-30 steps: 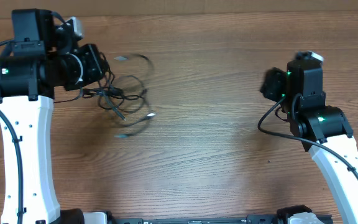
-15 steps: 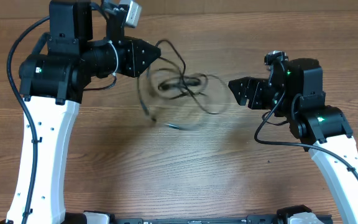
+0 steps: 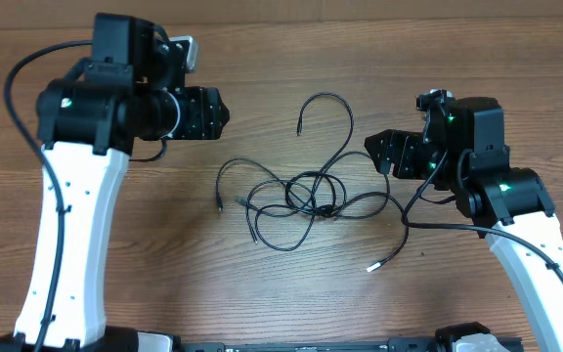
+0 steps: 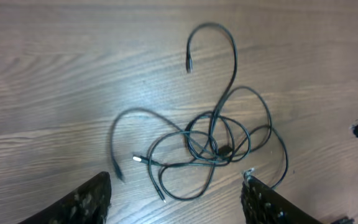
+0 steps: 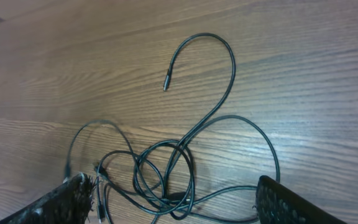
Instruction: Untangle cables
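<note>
Black thin flexible cords (image 3: 313, 196) lie in one loose tangle mid-way across the brown wooden counter (image 3: 291, 303), between the two arms. One silvery tip (image 3: 371, 266) trails toward the right arm, and how many cords there are I can't tell. The left fingers (image 4: 92, 200) are spread wide and holding nothing, and the right fingers (image 5: 73, 198) are wide and empty too!

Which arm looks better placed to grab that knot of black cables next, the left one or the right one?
Probably the right claw: open, it sits close beside the cables, one loop lying right by it. The left claw, also open, is farther from the knot.
</note>
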Tool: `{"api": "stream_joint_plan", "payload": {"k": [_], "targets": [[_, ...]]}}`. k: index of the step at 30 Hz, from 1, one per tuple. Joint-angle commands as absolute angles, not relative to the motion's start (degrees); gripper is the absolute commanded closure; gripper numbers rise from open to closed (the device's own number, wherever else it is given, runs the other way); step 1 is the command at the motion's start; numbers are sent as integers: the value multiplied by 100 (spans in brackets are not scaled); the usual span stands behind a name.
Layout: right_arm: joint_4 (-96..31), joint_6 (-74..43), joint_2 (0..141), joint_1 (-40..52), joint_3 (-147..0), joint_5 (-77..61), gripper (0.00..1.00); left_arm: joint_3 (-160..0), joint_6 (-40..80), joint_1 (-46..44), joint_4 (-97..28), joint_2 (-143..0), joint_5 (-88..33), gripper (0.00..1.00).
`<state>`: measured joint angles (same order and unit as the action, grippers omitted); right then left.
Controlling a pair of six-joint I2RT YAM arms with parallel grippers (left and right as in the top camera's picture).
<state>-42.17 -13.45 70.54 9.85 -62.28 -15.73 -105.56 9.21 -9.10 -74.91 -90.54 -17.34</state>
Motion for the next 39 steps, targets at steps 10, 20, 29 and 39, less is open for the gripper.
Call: {"api": "stream_joint_plan", "payload": {"k": [10, 20, 29, 39], "targets": [[-4989, -1782, 6993, 998, -6270, 443, 14, -10610, 740, -2108, -7579, -10702, -1907, 34], [-5070, -1778, 6993, 998, -6270, 443, 11, -10610, 2707, -2919, -8578, -11909, -2036, 35], [-5118, -1778, 6993, 1000, -6270, 440, 11, -10610, 4265, -3312, -7843, -12328, -2401, 36], [-5118, -1778, 6993, 998, -6270, 440, 10, -10444, 5011, -3391, -7605, -12464, -1855, 37]]}}
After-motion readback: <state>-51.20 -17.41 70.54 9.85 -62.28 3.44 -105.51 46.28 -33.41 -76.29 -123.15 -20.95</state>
